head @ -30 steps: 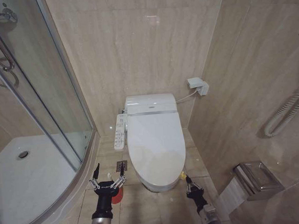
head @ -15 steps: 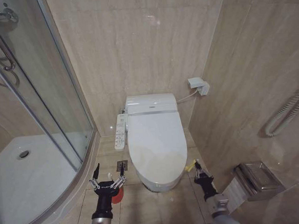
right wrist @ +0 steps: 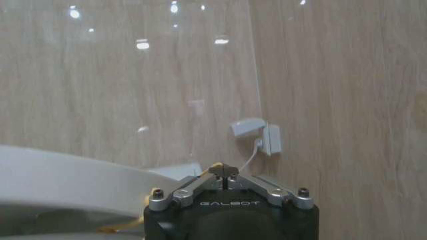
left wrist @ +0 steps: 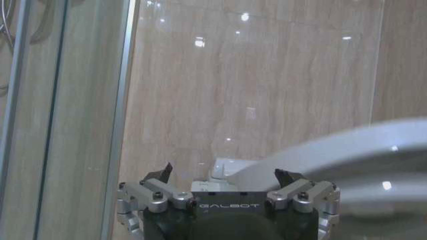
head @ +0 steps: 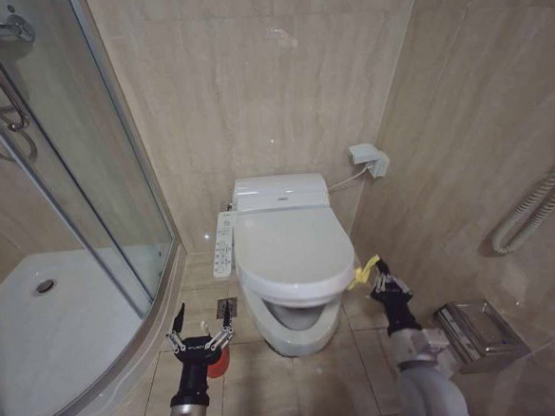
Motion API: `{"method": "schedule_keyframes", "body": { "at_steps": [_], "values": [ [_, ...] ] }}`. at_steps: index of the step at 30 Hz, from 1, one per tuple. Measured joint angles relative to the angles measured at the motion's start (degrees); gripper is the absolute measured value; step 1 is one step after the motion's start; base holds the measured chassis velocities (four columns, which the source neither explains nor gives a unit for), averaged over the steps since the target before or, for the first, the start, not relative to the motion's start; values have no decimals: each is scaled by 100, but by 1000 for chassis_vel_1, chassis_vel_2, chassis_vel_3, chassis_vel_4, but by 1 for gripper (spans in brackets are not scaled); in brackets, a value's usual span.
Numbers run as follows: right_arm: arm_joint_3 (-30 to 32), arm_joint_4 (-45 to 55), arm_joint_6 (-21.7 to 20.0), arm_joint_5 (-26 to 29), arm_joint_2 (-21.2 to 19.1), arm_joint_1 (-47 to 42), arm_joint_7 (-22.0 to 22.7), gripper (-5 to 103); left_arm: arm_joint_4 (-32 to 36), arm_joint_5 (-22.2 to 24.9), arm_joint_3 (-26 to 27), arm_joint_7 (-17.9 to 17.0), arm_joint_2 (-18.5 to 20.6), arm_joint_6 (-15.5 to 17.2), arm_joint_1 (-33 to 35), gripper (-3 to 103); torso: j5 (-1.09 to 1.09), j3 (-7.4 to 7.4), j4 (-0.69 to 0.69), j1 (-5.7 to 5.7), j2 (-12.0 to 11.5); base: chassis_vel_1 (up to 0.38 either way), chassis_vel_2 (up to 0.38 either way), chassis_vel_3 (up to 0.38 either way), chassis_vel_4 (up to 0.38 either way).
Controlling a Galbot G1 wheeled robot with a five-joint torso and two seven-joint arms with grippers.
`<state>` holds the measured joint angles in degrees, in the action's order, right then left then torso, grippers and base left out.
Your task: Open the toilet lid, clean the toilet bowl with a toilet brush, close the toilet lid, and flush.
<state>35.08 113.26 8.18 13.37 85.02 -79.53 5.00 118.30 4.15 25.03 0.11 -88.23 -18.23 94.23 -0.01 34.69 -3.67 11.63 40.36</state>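
White toilet lid (head: 295,248) half-raised | right gripper (head: 378,275) pinching yellow tag (head: 362,272)

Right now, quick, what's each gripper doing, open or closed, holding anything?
Left gripper: jaws open, empty, above the toilet brush.
Right gripper: jaws closed on the yellow tag, toilet lid partly raised.

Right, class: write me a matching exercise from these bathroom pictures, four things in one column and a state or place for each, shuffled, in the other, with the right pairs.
Things:
1. toilet lid
2. left gripper
3. right gripper
4. button panel

States or places:
A. open, low over the floor tiles beside the shower
B. partly raised, front edge off the bowl
C. fixed along the toilet's side nearest the shower
D. shut on the yellow tag at the lid's rim

Pairs: 1-B, 2-A, 3-D, 4-C
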Motion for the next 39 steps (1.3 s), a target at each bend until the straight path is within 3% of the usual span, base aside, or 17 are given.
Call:
{"method": "schedule_keyframes", "body": {
  "at_steps": [6,19,30,33,39],
  "values": [
    [38,-266,-181,235,-98,671,15,0,0,0,-1,0,0,0,0,100,1,0,1,0,0,0,0,0,0],
    [-274,-1516,-542,333,-762,2691,68,0,0,0,-1,0,0,0,0,100,0,0,-1,0,0,0,0,0,0],
    [-618,-2322,-597,327,-785,3850,89,0,0,0,0,0,0,0,0,100,1,0,-2,0,0,0,0,0,0],
    [-976,-3066,-640,320,-789,4700,168,0,0,0,0,0,0,0,0,100,0,0,-3,1,0,0,0,0,0],
    [-1162,-3663,-600,288,-715,5201,215,0,0,0,1,0,0,0,0,100,-1,0,-4,1,0,0,0,0,0]
  ]
}}
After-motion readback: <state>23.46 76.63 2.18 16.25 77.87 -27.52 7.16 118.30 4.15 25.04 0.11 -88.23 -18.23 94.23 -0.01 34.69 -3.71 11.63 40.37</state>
